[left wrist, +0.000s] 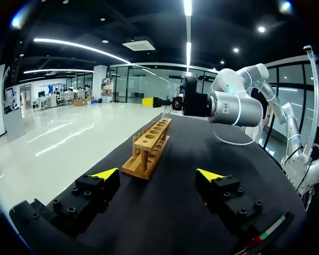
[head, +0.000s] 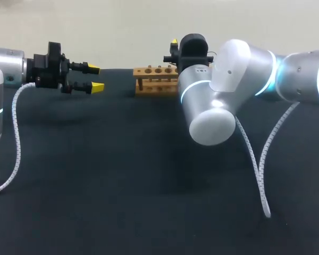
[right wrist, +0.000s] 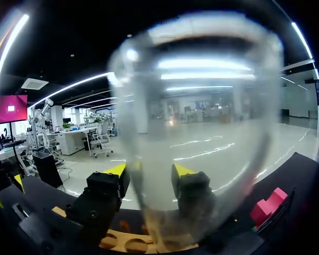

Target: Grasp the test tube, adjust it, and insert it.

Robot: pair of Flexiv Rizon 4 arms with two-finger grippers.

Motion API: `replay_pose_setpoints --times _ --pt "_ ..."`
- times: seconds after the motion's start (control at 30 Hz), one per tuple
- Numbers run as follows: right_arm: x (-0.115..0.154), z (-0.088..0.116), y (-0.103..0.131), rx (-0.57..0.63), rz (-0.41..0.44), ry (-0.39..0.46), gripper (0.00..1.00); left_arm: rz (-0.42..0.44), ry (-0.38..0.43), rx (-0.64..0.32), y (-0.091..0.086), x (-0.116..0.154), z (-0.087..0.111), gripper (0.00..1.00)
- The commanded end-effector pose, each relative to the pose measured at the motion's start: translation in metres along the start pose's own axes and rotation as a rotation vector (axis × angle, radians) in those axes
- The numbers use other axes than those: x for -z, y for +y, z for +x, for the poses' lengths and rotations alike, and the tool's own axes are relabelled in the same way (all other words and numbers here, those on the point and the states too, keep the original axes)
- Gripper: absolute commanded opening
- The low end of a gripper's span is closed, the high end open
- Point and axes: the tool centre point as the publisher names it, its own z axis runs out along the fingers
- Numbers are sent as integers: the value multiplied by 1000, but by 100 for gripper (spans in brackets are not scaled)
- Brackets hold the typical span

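Gleaming transparent test tube (right wrist: 196, 106)

A pale wooden test tube rack (head: 155, 81) stands far centre on the black table (head: 122, 186), the left gripper (head: 95, 77) apart to its left, the right gripper (head: 174, 50) over its right end with a clear glass test tube (right wrist: 196, 106) between its fingers.

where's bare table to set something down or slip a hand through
The broad near table between the left cable and right cable is bare. So is the gap between the open left pincer and the rack. Crowded: the rack's right end, where the right pincer holds the test tube and the right elbow hangs over the table.
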Motion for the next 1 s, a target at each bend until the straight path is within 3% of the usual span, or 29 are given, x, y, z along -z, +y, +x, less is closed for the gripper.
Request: replay_pose_setpoints --times 0.03,0.83,0.93,1.0 --pt "-4 1 -3 0 -90 -4 49 -3 -4 -3 -1 0 1 100" --pt "-17 -3 -2 6 -119 -6 51 -3 -4 -3 -1 0 1 100" --pt "-12 -2 -3 4 -109 -4 68 -3 -4 -3 -1 0 1 100" --pt "-8 -3 -4 3 -105 -4 95 -3 -4 -3 -1 0 1 100"
